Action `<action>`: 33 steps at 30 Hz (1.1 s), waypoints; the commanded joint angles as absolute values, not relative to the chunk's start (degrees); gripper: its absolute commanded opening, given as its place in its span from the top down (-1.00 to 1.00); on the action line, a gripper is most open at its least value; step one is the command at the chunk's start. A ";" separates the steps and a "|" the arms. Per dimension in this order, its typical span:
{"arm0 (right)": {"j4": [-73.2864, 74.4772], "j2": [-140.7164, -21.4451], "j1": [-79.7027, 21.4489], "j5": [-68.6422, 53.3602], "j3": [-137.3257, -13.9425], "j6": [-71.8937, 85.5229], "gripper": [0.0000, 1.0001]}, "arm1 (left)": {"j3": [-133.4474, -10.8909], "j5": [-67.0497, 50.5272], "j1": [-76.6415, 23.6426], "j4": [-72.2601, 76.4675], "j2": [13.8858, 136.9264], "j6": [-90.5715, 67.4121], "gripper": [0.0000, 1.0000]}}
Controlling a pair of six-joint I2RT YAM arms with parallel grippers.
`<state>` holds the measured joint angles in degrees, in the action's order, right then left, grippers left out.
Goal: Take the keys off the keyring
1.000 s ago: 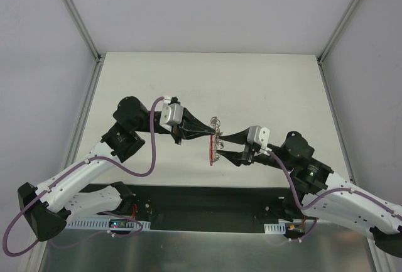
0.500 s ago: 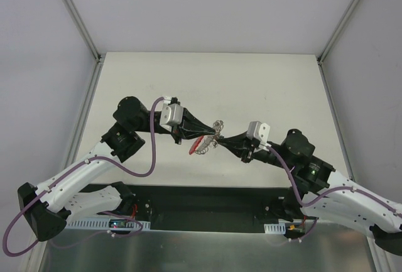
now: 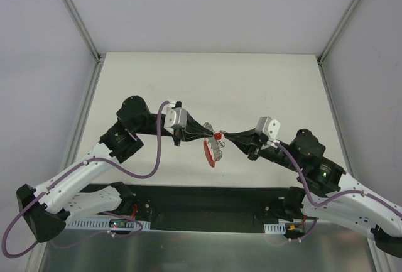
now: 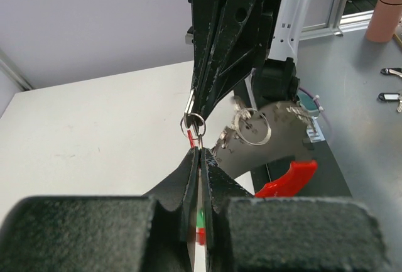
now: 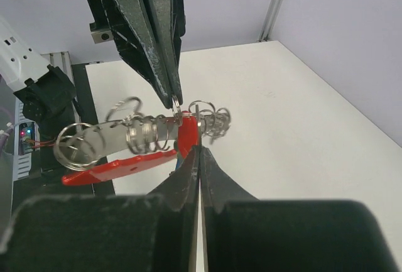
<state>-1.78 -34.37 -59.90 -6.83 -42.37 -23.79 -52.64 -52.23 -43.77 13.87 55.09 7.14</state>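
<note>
While left gripper (image 3: 209, 135) and right gripper (image 3: 227, 137) are both pinching the keyring (image 3: 217, 141) mid-air above the table (image 3: 157, 77), I am judging it light, springy, slippery, best gripped at the wire.

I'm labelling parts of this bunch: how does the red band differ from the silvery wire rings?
The red band is flat, curved and red; the wire rings are thin, round and silvery. The band is one piece; the rings are several, bunched like a coil. The band hangs below the rings. Both hang above the table, between the left end effector and the right end effector.
</note>
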 commanded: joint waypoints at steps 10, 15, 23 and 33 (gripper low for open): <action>2.10 -36.91 -60.29 -7.99 -48.42 -27.15 0.98 | -51.94 -52.55 -43.24 12.75 53.52 11.60 1.00; 5.44 -39.37 -60.21 -7.65 -50.97 -30.67 0.98 | -52.21 -53.09 -43.24 12.30 54.23 11.51 1.00; 9.58 -42.19 -60.38 -7.03 -55.10 -35.94 0.98 | -51.15 -51.42 -43.33 12.04 54.49 11.08 1.00; 13.18 -46.05 -61.00 -4.75 -60.20 -44.02 0.93 | -48.08 -50.36 -43.24 17.49 54.84 4.93 1.00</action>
<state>13.69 -44.27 -60.86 -6.63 -55.02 -38.63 -49.15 -49.32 -43.77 12.49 55.02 8.10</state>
